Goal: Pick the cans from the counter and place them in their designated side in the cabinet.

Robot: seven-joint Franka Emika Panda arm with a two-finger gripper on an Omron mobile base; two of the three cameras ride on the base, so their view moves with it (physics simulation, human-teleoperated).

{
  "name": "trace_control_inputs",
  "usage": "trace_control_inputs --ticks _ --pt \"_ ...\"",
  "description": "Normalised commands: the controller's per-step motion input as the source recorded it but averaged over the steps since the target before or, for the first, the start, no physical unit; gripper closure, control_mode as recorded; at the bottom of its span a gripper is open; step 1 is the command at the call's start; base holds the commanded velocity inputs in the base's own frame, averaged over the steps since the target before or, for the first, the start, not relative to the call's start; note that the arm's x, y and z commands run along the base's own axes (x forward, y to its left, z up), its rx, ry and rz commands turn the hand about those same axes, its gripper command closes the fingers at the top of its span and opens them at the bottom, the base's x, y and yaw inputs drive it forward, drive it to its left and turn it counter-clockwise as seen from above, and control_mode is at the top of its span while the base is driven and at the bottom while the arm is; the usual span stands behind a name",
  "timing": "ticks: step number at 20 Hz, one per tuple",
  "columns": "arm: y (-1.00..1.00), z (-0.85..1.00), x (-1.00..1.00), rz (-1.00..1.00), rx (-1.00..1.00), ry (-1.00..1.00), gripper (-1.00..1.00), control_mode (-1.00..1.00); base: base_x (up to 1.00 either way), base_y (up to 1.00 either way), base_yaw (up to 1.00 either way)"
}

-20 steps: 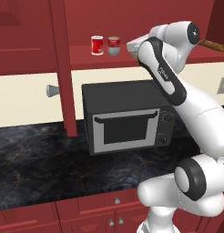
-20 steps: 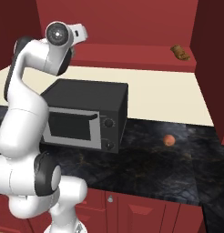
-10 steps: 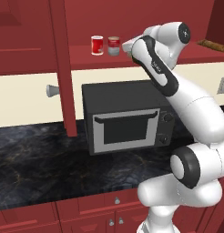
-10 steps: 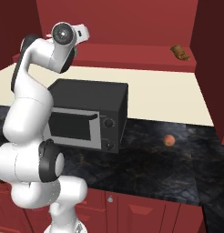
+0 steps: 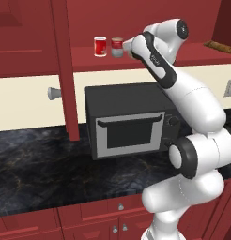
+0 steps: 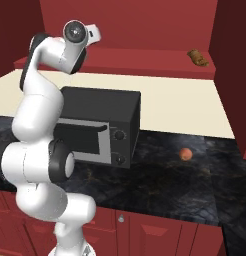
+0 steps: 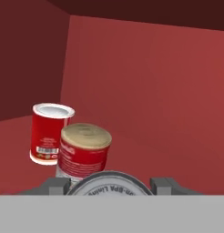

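**Can held up at the cabinet shelf**

The gripper (image 7: 112, 187) pinches a can (image 7: 112, 185) by its sides, over the cabinet shelf (image 5: 84, 56). Just ahead stands the red-and-grey can (image 7: 83, 152), beside an all-red can (image 7: 48, 133).

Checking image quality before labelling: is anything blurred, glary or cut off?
Left base view: evenly lit, no glare, cans sharp but small. Hand view: the held can cropped at the bottom, the gripper barely visible. Right base view: cabinet flat-lit, soft shadows.

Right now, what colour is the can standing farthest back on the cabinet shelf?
Red with a white rim and white label patch: the all-red can, clearest in the hand view, behind the red-and-pale can.
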Motion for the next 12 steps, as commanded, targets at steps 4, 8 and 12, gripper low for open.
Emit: trace_control_inputs --ticks 4,8,12 --pt "0.0 -0.11 0.33 0.01 -0.02 0.04 1.0 -1.0 0.0 0.0 0.0" --pt "0.0 -0.26 0.23 0.01 -0.03 0.04 1.0 -1.0 0.0 0.0 0.0" --pt "0.03 -0.35 0.18 0.01 -0.03 0.04 1.0 -1.0 0.0 0.0 0.0"
